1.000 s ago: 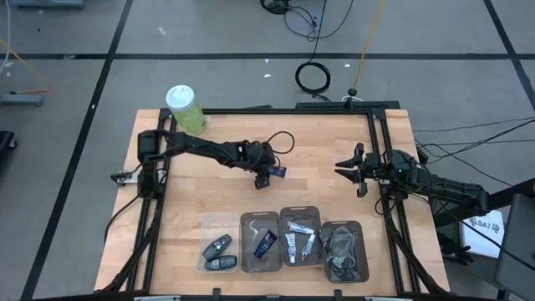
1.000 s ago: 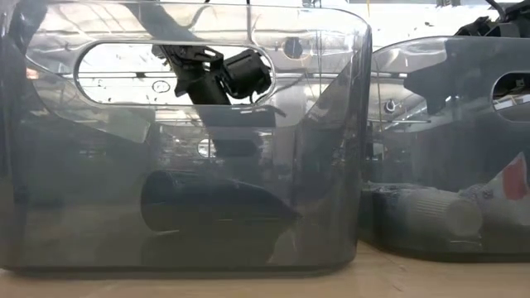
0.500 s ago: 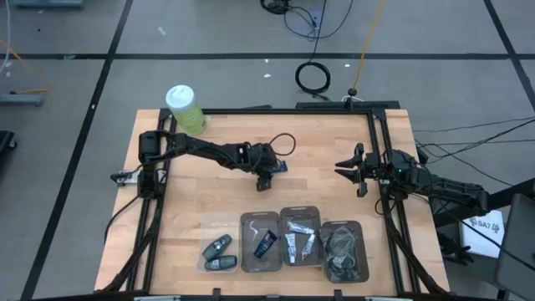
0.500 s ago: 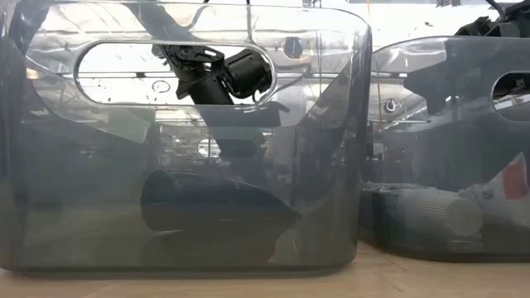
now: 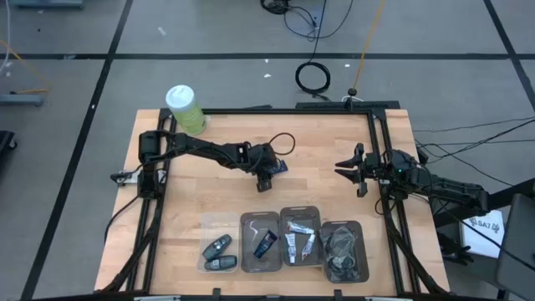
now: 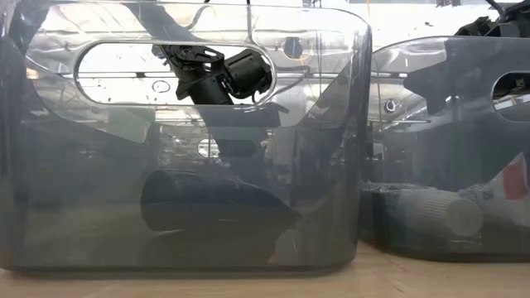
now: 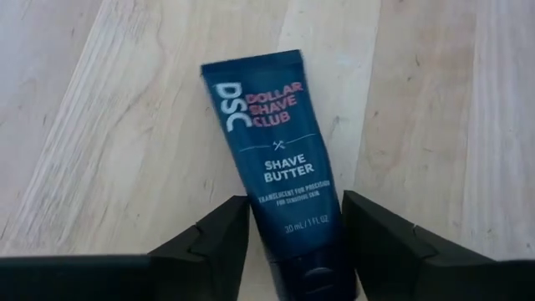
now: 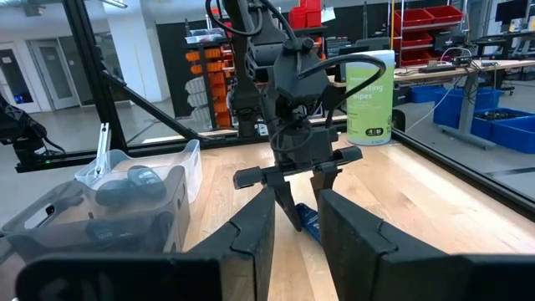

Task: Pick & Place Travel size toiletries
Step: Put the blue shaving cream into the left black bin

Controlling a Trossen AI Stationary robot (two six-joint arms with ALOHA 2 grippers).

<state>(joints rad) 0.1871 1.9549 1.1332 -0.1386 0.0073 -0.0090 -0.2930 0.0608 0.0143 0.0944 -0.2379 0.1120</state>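
A dark navy tube (image 7: pixel 276 159) printed "Shave Butter" lies on the wooden table (image 5: pixel 201 188) near the middle; it also shows in the high view (image 5: pixel 281 166) and the right wrist view (image 8: pixel 308 222). My left gripper (image 5: pixel 267 176) (image 7: pixel 294 242) stands over its cap end, shut on it. Another navy tube (image 5: pixel 264 242) lies in the second clear bin and white tubes (image 5: pixel 301 241) in the third. My right gripper (image 5: pixel 353 171) waits open near the table's right edge, touching nothing. My left gripper pinches the navy tube near its cap end (image 7: pixel 292 221) between its two fingers (image 7: pixel 219 242), which lie across the tube. They come from above, slanting down. The tube's flat crimped end (image 7: pixel 251 68) points away from the gripper, low over the wood; whether it rests there I cannot tell.
A row of clear bins sits along the near edge: small dark toiletry bottles in the leftmost, dark cords (image 5: pixel 343 251) in the rightmost. A tall green canister (image 5: pixel 185 109) stands at the far left corner. Black frame rails (image 5: pixel 376 134) run along the table's sides.
My left gripper has tipped slightly and shifted a little toward the far edge. The navy tube's free end has swung with it toward the far edge.
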